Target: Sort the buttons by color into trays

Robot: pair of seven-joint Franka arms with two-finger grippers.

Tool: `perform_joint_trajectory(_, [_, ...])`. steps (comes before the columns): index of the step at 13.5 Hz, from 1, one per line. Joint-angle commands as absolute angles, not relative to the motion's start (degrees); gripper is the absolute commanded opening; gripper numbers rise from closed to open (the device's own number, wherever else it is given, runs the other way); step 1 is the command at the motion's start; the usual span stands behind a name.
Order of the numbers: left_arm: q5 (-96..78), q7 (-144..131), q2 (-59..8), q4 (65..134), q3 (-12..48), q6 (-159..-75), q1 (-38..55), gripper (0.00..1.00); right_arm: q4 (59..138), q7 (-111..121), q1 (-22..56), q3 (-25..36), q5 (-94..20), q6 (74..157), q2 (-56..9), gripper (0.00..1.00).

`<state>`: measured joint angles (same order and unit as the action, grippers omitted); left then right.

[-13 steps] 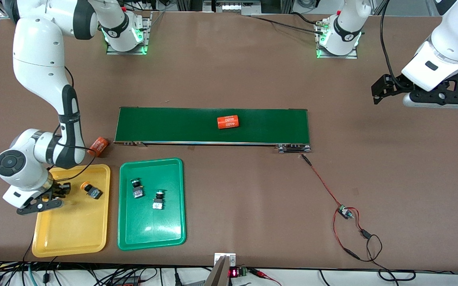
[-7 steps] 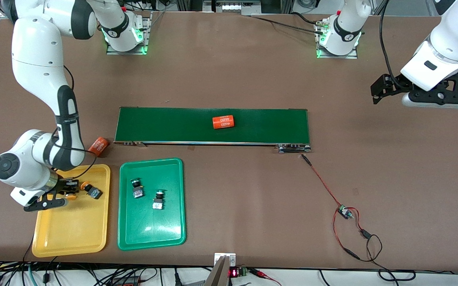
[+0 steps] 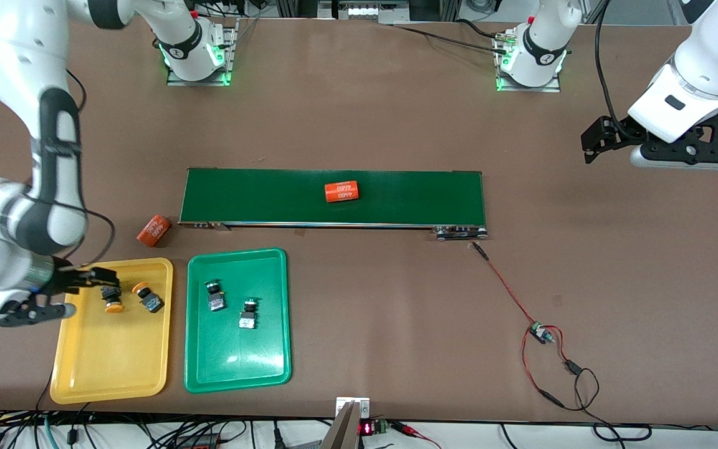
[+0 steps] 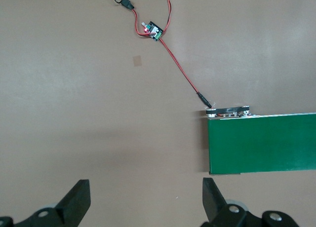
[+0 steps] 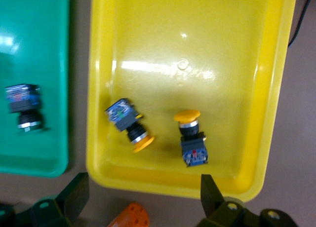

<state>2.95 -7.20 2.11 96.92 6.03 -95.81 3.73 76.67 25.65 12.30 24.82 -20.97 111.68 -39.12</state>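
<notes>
Count: four buttons, two trays, two orange cylinders.

Yellow tray lies at the right arm's end of the table, and holds two yellow-capped buttons lying just beside each other in its part farther from the front camera: first yellow button and second yellow button. Both have black blocky bodies and round orange-yellow caps; in the right wrist view, blue faces show on their bodies.

Green tray sits just beside the yellow one, toward the left arm's end. It holds two green-capped buttons, first green button and second green button, near each other but apart.

One orange cylinder lies on the conveyor belt; another cylinder lies on the table by the belt's end.

Right gripper is over the yellow tray's outer edge, jaws spread wide, holding nothing. Left gripper waits over bare table at the left arm's end, jaws wide apart, empty.
</notes>
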Motion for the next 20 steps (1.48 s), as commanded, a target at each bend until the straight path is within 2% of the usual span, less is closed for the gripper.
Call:
perform_joint_trajectory(1, [2.29,-7.38,2.20,95.89,5.98,-94.57,3.78,1.00,78.31,25.75,13.44,24.70,-19.16,106.98,-32.63,1.00])
perform_joint_trajectory(4, [2.29,-7.03,2.20,95.89,5.98,-94.57,3.69,1.00,76.48,22.43,15.81,24.70,-16.54,101.88,-27.61,1.00])
perform_joint_trajectory(10, [2.29,-7.21,2.29,95.80,6.15,-94.57,3.87,1.00,65.31,9.32,19.95,24.70,-15.21,81.06,-25.58,1.00])
perform_joint_trajectory(13, [2.29,-7.38,2.29,95.80,6.59,-94.48,3.87,1.00,68.36,9.93,18.73,23.65,-11.36,80.86,-21.19,1.00])
perform_joint_trajectory(15, [2.29,-7.38,2.29,95.80,6.68,-94.48,3.87,1.00,73.62,9.84,13.74,18.67,-8.98,86.10,-16.99,1.00])
perform_joint_trajectory(17, [2.29,-7.38,2.29,95.80,6.94,-94.48,3.87,1.00,78.64,8.97,1.65,7.09,-4.16,88.67,-13.55,1.00])
perform_joint_trajectory(18, [2.29,-7.47,2.29,95.80,7.03,-94.48,3.87,1.00,79.79,8.44,-2.68,3.29,-3.44,88.68,-12.67,1.00])
perform_joint_trajectory(20, [2.29,-7.38,2.29,95.80,7.03,-94.48,3.87,1.00,81.21,3.98,-2.90,2.90,-3.17,87.81,-10.99,1.00])
